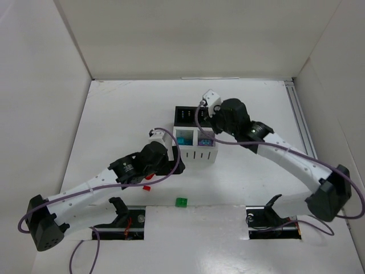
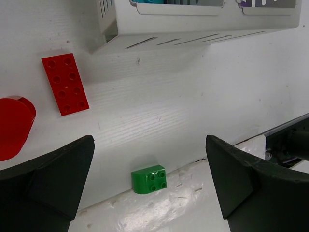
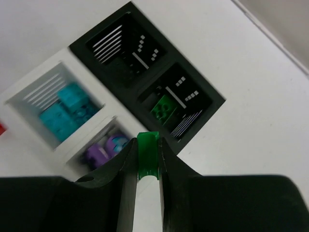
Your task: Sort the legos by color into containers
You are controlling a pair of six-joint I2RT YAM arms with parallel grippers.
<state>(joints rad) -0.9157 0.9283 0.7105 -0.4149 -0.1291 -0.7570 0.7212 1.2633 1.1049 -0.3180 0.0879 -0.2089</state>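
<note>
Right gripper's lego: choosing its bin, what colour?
The lego is green; right wrist view shows it best.

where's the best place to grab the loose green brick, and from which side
From straight above with the left gripper: the green brick sits studs up, nothing touching it. Set the fingers on its two flat sides, not the rounded edge, which would likely slip.
</note>
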